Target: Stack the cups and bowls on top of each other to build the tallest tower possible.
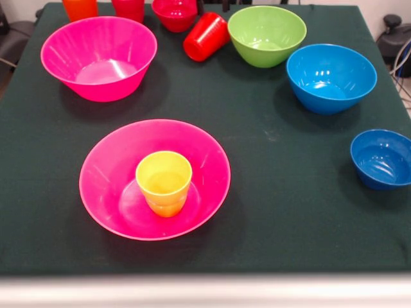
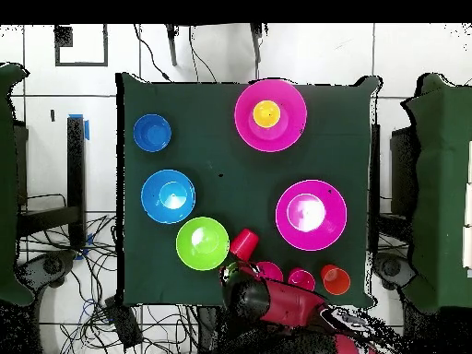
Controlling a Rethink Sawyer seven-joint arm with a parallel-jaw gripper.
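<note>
Yellow cup point(image 1: 164, 182) sits in pink bowl point(image 1: 212, 154), far from arm point(image 2: 277, 300).

Dark green matt cloth table cover point(image 1: 289, 212), finely woven, with faint pale specks near its centre. Wide hot pink translucent plastic bowl point(image 1: 205, 160) by the near edge, glossy, with streaked highlights on its inner wall. Yellow-orange glossy plastic cup point(image 1: 164, 183), smooth, semi-translucent. Deep hot pink glossy plastic bowl point(image 1: 99, 56) by the far left corner. Lime green point(image 1: 267, 35), light blue point(image 1: 331, 77) and small dark blue point(image 1: 382, 158) plastic bowls, all smooth and shiny. Red glossy plastic cup point(image 1: 206, 36), faintly ribbed.
</note>
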